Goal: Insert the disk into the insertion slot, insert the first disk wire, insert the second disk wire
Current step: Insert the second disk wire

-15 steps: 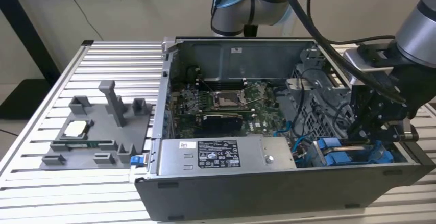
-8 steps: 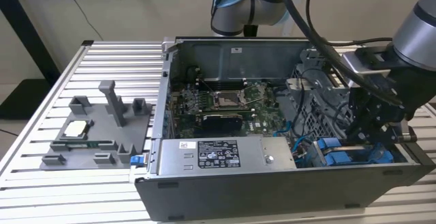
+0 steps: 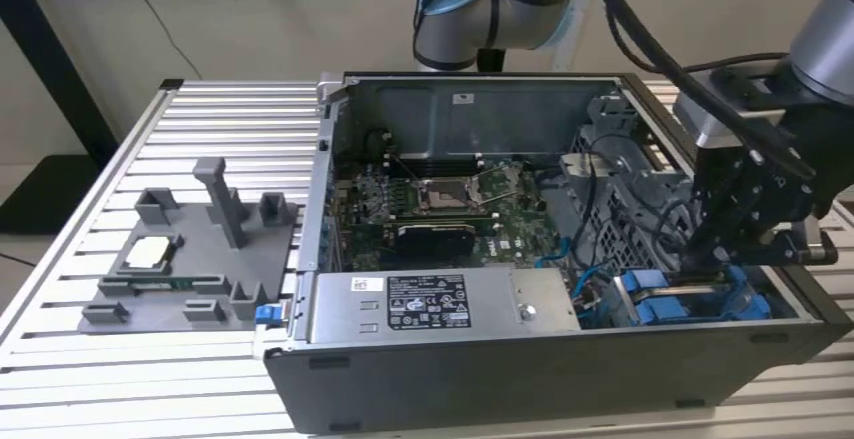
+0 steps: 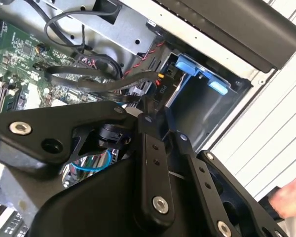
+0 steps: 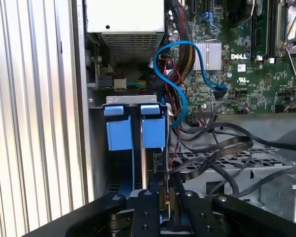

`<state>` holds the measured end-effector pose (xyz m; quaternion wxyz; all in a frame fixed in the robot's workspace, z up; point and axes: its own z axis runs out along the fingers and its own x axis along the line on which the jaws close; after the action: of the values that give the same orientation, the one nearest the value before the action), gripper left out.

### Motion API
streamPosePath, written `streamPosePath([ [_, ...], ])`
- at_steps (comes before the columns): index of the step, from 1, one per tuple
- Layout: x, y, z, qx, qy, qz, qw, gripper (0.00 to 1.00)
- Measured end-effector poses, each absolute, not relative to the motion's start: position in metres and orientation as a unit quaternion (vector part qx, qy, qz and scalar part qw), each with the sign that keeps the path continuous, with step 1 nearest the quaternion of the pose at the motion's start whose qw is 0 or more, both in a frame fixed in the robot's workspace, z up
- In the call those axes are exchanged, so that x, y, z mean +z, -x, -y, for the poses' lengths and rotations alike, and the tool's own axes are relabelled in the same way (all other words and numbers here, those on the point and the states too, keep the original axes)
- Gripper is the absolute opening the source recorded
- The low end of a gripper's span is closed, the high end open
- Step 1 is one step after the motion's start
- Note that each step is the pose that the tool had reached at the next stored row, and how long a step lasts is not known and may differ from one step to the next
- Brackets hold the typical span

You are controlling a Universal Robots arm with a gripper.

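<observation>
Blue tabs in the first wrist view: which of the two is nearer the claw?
The tab beside the looping blue cable: the claw lines up with it. The other tab is by the case wall.

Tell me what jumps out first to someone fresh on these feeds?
The open computer case on the slatted table, its green motherboard exposed. Next, the black tool reaching down into the bright blue drive bay at the case's corner on the exterior view's right. A blue cable loops beside that bay in the first wrist view.
</observation>
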<state>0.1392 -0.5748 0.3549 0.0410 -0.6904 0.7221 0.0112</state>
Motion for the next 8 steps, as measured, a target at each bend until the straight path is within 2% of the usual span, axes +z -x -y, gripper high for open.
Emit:
streamPosePath([
  [8, 0.367, -0.139, 0.575, 0.011, 0.69, -0.722, 0.041, 0.24],
])
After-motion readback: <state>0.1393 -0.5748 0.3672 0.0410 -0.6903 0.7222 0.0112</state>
